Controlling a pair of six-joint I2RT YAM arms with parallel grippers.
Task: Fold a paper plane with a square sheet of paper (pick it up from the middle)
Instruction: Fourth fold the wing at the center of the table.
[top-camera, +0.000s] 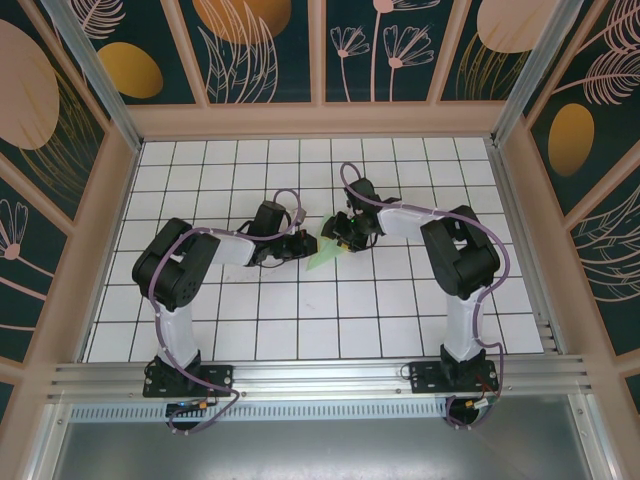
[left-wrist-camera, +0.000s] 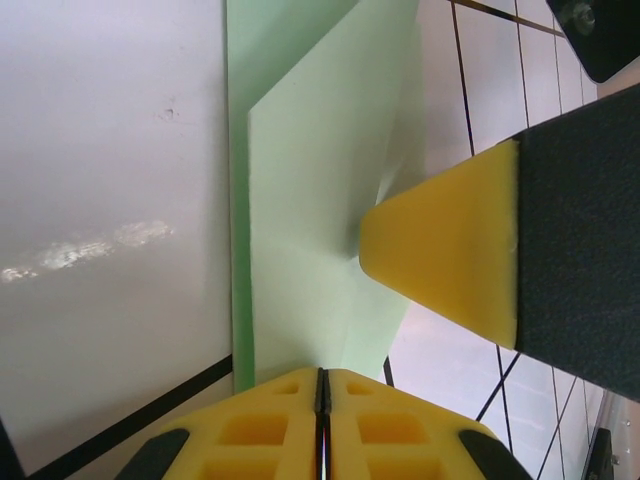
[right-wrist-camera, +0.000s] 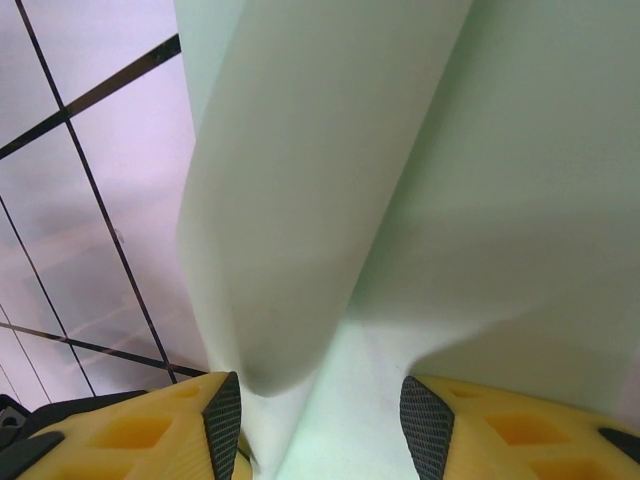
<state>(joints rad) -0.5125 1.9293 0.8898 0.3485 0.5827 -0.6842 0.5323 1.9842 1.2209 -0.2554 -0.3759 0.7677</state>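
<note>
The sheet of paper (top-camera: 324, 256), pale mint green, lies near the middle of the white gridded tabletop (top-camera: 300, 320), no longer flat: the left wrist view shows the sheet of paper (left-wrist-camera: 320, 200) with one layer folded over another, a straight crease running from 12 to 6 o'clock and a darker green strip of the under layer showing along its 9 o'clock side. In the right wrist view, the sheet of paper (right-wrist-camera: 420, 160) rises in a soft rounded fold rather than a sharp one.

At about 10 o'clock from the sheet in the top view sits the left claw (top-camera: 303, 241). Seen from its own wrist, the left claw (left-wrist-camera: 322, 385) has its yellow fingers pressed together with the near edge of the paper pinched in the seam.

At about 1 o'clock from the sheet is the right claw (top-camera: 341, 234). From its wrist, the right claw (right-wrist-camera: 320, 410) stands partly open, the curled fold running down between its two fingers; I cannot tell whether the pads press it. In the left wrist view one yellow fingertip (left-wrist-camera: 440, 260) of the right claw touches the paper's surface from 3 o'clock.
</note>
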